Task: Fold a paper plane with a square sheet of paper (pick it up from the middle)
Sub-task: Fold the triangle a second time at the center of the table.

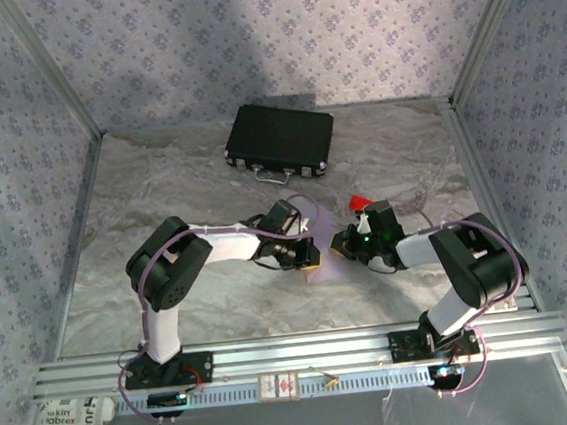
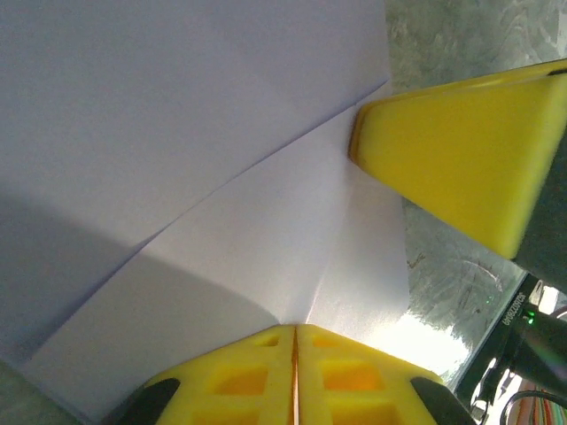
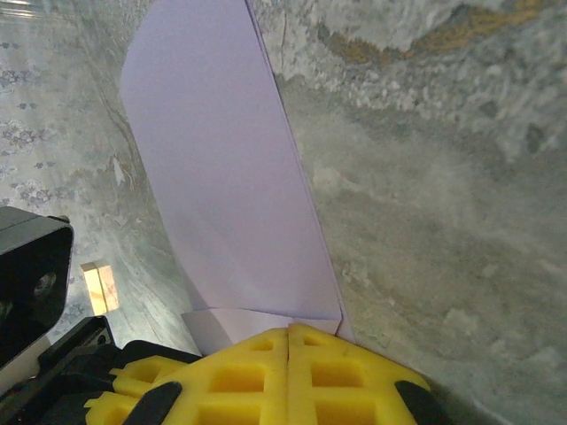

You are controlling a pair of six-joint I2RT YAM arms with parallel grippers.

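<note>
Paper [image 2: 204, 150], smooth, lilac, creased, in tight pinch of left hand [image 2: 294, 332] and right hand [image 3: 290, 332].

Partly folded lilac paper [image 3: 221, 177] with diagonal crease.

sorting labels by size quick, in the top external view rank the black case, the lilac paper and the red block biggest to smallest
1. black case
2. lilac paper, partly hidden, so only its visible part counts
3. red block, somewhat smaller than that visible part
</note>
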